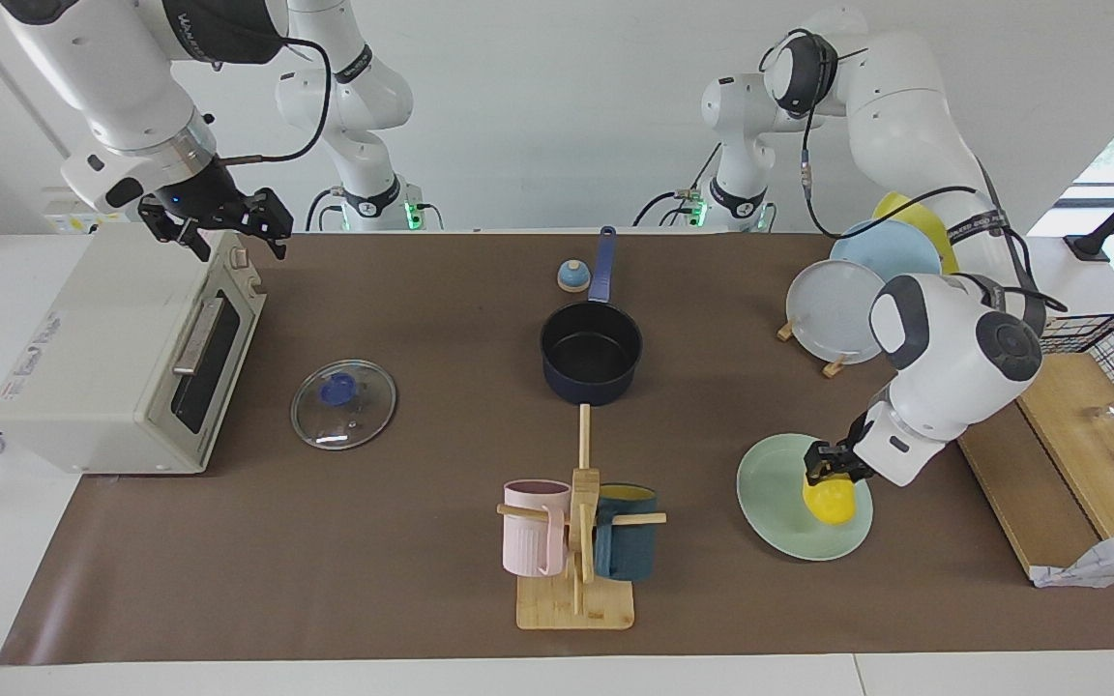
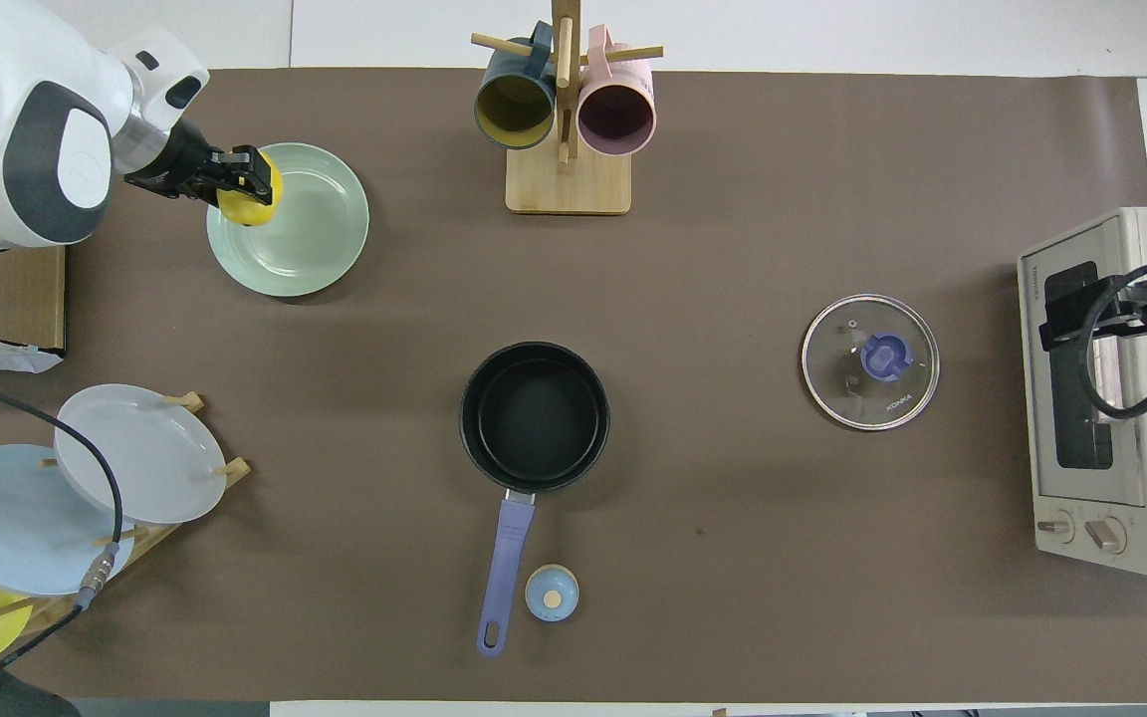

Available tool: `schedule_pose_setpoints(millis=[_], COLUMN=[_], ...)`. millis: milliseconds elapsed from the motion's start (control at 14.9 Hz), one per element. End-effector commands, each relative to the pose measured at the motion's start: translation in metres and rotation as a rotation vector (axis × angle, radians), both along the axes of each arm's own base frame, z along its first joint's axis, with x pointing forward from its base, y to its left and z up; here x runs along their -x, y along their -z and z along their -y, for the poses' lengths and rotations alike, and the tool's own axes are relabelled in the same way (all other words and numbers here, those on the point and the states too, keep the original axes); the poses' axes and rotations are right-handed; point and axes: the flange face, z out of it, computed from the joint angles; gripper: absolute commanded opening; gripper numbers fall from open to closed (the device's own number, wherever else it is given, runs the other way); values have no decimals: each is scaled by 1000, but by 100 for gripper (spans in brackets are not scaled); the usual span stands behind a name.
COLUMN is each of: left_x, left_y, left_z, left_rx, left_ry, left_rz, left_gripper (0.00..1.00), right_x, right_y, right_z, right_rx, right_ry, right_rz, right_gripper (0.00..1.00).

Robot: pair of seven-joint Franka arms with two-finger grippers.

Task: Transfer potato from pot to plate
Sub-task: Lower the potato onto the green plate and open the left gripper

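1 glossy yellow potato (image 1: 830, 500) w/ left gripper (image 1: 833, 467) clamped on it, over round mint plate (image 1: 779, 503) at left arm's end. 1 empty navy pot (image 1: 591, 353), mid-table. 2 ribbed mugs (image 1: 536, 527). Right gripper (image 1: 219, 224) over toaster oven (image 1: 122, 353), jaws wide, holding nothing.

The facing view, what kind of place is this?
Probably a robotics lab set up as a mock kitchen: two arms at a papered table, with a toaster oven, a mug rack and a pot.

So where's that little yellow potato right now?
The potato is over the mint-green plate, gripped by the left gripper, at the left arm's end of the table; the pot is empty.
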Motion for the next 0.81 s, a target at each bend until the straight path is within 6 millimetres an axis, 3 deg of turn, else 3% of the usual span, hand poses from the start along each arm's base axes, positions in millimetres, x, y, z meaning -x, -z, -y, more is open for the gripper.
schedule_pose_setpoints(millis=[0, 404, 471, 538, 606, 740], left_x=[0, 15, 15, 15, 14, 10], left_y=[3, 20, 20, 19, 16, 0], left_z=[4, 5, 3, 5, 6, 6], left_rx=[-27, -42, -45, -46, -48, -48], left_ry=[26, 36, 36, 40, 41, 41], left_rz=[17, 28, 26, 27, 28, 37], left_gripper=[0, 0, 13, 83, 100, 100], right_x=[6, 6, 6, 6, 6, 6], right_y=[0, 0, 0, 0, 0, 0], right_z=[2, 3, 3, 4, 5, 4], right_rx=[-14, -14, -14, -14, -14, -14], right_ry=[17, 19, 19, 20, 22, 20], right_rz=[8, 8, 8, 8, 8, 8], right_gripper=[100, 100, 100, 100, 100, 100])
